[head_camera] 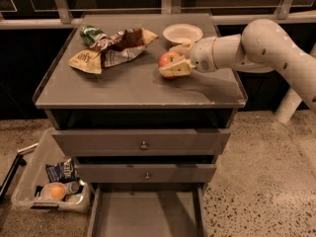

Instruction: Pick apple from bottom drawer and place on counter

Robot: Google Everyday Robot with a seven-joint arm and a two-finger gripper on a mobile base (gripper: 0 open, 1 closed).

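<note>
Right of centre, the end effector (171,61) is opening around the apple (167,58) low over the tabletop (123,88); I'd make sure it rests steady, then back straight away.

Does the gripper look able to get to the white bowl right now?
Probably yes: the gripper is at the apple on the counter, and the white bowl sits just behind it with nothing between.
</note>
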